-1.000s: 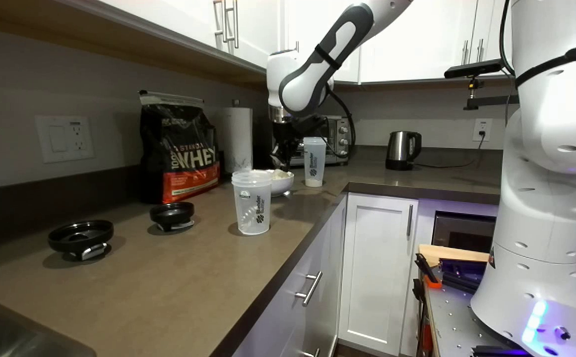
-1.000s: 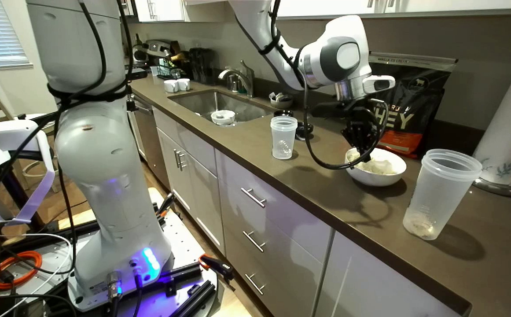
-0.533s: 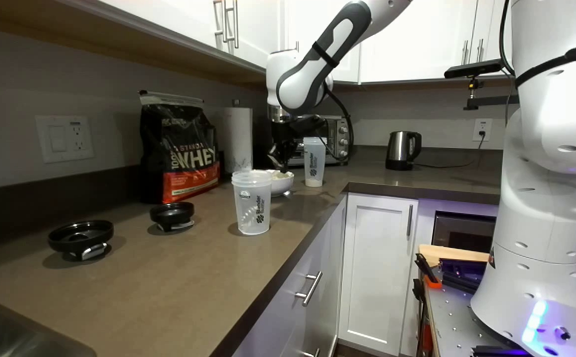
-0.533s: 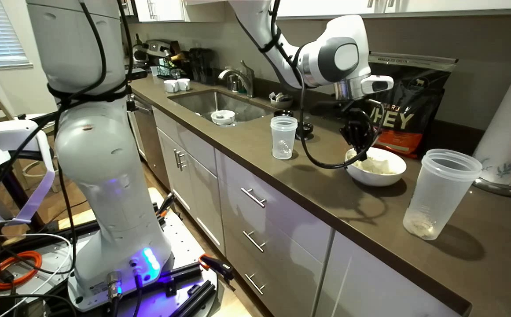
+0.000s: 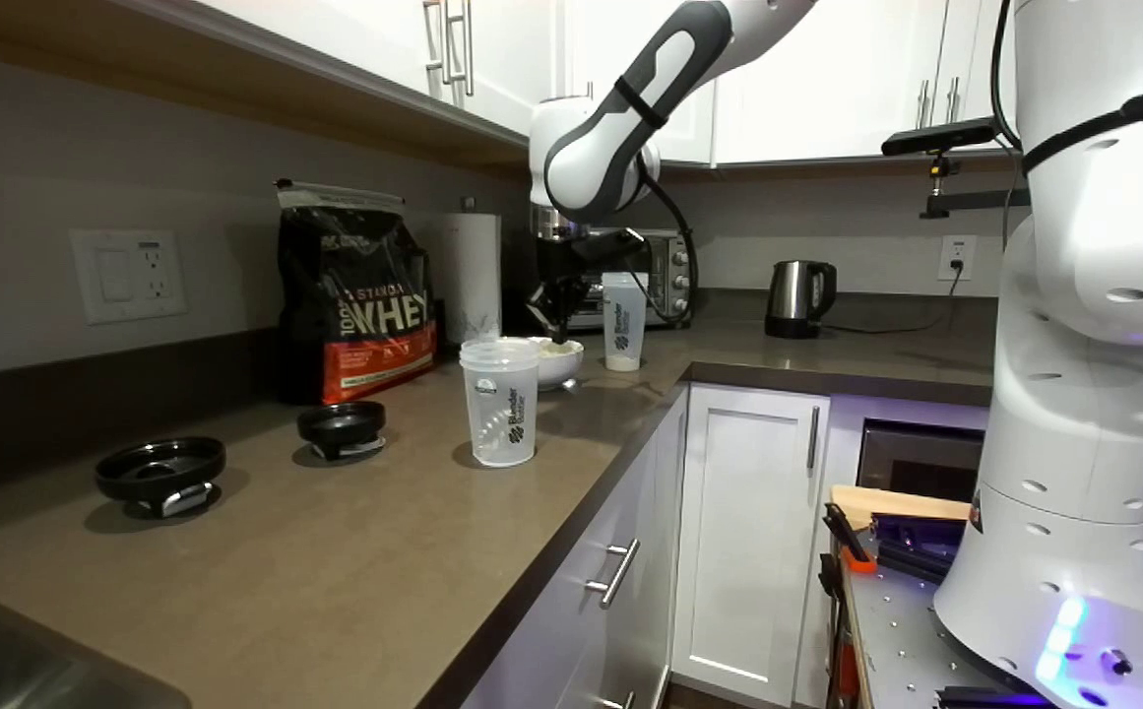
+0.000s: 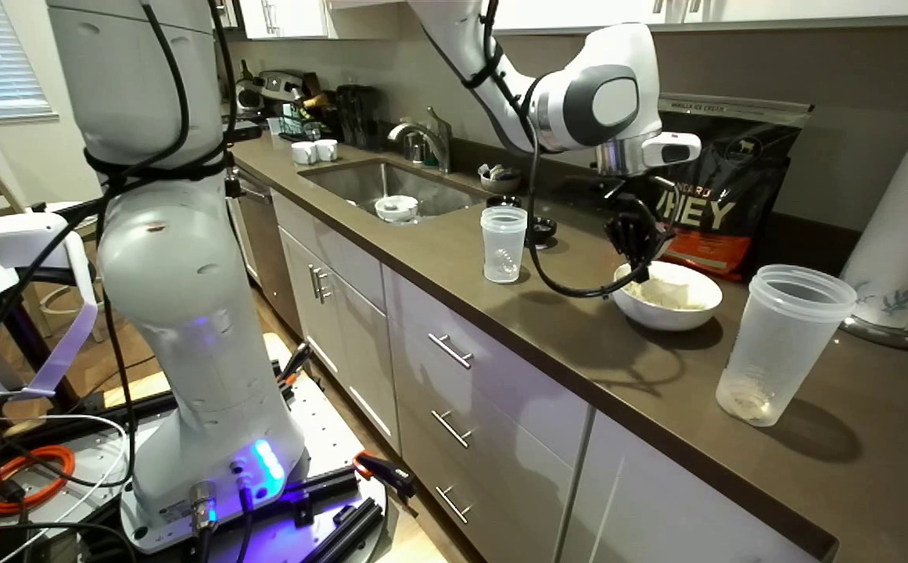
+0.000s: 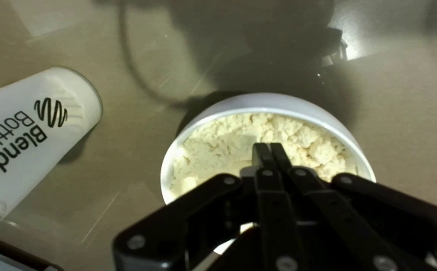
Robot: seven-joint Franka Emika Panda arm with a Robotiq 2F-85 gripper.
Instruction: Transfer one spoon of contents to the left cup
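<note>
Now my hand [image 7: 270,148], pinched narrow tho I can't tell if spoon's in its grip, hangs over the bowl [image 7: 265,101] of powder [image 7: 218,145], so prob at scooping stage: left cup [image 5: 497,404] stands upright, no powder visible inside, carry & tip remaining.

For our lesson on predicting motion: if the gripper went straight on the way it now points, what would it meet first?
Most likely the pale powder in the white bowl: the gripper points down at it in the wrist view. The gap between them, if any, is hard to judge.
</note>
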